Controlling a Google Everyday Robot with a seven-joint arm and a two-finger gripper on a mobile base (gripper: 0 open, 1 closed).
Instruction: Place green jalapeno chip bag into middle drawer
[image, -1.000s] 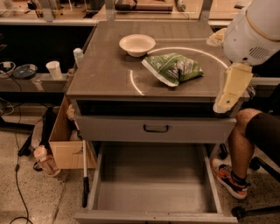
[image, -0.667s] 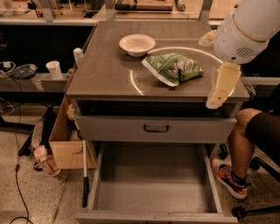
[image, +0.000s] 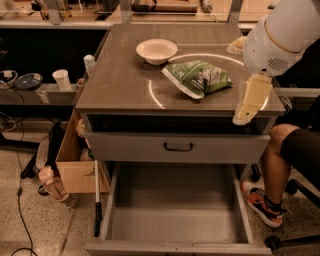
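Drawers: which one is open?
The middle drawer, pulled out with grey floor showing; the drawer front with the black handle above is pushed in. The gripper hangs by the right edge of the countertop.

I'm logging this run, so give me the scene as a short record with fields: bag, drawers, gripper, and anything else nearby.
bag: green jalapeno chip bag lying on the cabinet top, not held
middle drawer: pulled open, bag not in it
drawer front above: closed, black handle
gripper: at the top's right front corner, right of the bag, apart from it
also on top: cream bowl, behind-left of the bag
nearby: person's leg at right
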